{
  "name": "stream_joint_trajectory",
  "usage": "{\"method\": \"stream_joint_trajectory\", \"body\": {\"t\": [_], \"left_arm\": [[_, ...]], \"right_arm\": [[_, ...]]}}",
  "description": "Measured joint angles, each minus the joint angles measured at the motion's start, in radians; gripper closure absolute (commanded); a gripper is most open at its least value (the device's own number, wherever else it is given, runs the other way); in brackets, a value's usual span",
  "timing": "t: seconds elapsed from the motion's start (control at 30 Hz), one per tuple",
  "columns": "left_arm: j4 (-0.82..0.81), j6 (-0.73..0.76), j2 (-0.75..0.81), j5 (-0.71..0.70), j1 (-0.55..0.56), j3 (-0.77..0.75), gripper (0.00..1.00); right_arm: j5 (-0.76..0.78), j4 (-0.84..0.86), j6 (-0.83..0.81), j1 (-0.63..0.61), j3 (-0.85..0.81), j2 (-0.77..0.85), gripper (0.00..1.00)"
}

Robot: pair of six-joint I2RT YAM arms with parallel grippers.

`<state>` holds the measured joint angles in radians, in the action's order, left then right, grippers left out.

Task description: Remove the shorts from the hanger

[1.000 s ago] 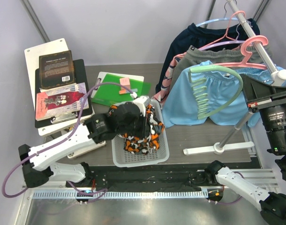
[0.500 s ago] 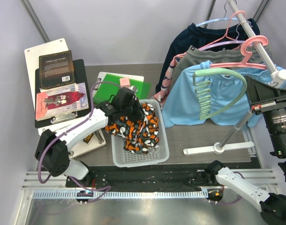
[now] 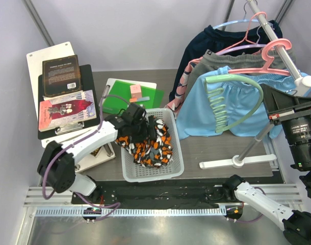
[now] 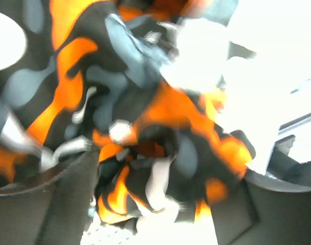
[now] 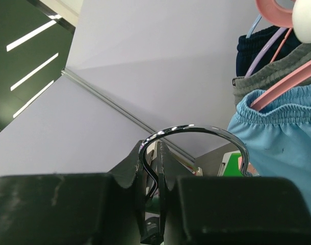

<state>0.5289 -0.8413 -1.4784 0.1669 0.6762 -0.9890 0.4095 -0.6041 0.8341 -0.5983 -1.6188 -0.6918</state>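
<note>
The camouflage shorts (image 3: 153, 143) lie bunched in the white basket (image 3: 129, 173). My left gripper (image 3: 139, 127) is down among them and stands open. In the left wrist view its dark fingers (image 4: 48, 204) sit wide apart, with loose orange, black and grey cloth (image 4: 145, 132) between them. The light blue shorts (image 3: 199, 115) hang on a pink hanger (image 3: 257, 70) on the rail. My right gripper (image 3: 274, 108) is shut on the metal hook (image 5: 196, 131) of an empty green hanger (image 3: 232, 102), which it holds up in front of the blue shorts.
Grey shorts (image 3: 222, 60) and a dark navy garment (image 3: 206, 43) hang behind on the rail (image 3: 270, 30). The rack's white foot (image 3: 237, 162) lies right of the basket. A green board (image 3: 120, 99) and stacked books (image 3: 63, 97) sit to the left.
The left gripper carried the camouflage shorts down into the basket and opened, letting them go. The right gripper and green hanger shifted only slightly.
</note>
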Motion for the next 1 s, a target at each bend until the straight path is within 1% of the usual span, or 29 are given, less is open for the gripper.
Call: {"method": "stream_joint_trajectory", "body": {"t": [0.1,0.2,0.23,0.33,0.4,0.5,0.53,0.6,0.63,0.8,0.83,0.93,1.0], "left_arm": [[0.093,0.013,0.073,-0.05,0.001,-0.108,0.18],[0.163,0.011,0.158,-0.116,0.002,-0.176,0.28],[0.182,0.008,0.182,-0.137,0.002,-0.185,0.35],[0.245,0.013,0.23,-0.207,-0.004,-0.19,0.35],[0.277,0.019,0.228,-0.232,-0.014,-0.19,0.3],[0.319,0.039,0.205,-0.269,-0.052,-0.186,0.35],[0.328,0.046,0.198,-0.278,-0.063,-0.184,0.39],[0.322,0.06,0.197,-0.285,-0.069,-0.184,0.45],[0.319,0.065,0.193,-0.286,-0.07,-0.183,0.5],[0.296,0.09,0.166,-0.27,-0.07,-0.181,0.64],[0.294,0.094,0.156,-0.269,-0.07,-0.183,0.7],[0.29,0.112,0.122,-0.274,-0.062,-0.206,0.73],[0.287,0.127,0.101,-0.302,-0.037,-0.22,0.71]], "right_arm": [[0.004,-0.003,0.003,0.0,0.006,0.0,0.99],[0.008,-0.004,0.004,0.0,0.014,0.0,0.99],[0.008,-0.005,0.005,0.0,0.015,0.0,0.99],[0.01,-0.006,0.006,0.0,0.015,0.0,0.99],[0.012,-0.006,0.006,0.0,0.015,0.0,0.99],[0.012,-0.007,0.006,0.0,0.014,-0.001,0.99],[0.012,-0.006,0.006,0.0,0.014,-0.002,0.99],[0.012,-0.007,0.006,0.0,0.014,-0.002,0.99],[0.012,-0.006,0.006,0.0,0.013,-0.002,0.99],[0.011,-0.006,0.006,0.0,0.012,-0.002,0.99],[0.011,-0.006,0.006,0.0,0.012,-0.002,0.99],[0.011,-0.007,0.006,0.0,0.011,-0.002,0.99],[0.011,-0.007,0.006,0.0,0.01,-0.002,0.99]]}}
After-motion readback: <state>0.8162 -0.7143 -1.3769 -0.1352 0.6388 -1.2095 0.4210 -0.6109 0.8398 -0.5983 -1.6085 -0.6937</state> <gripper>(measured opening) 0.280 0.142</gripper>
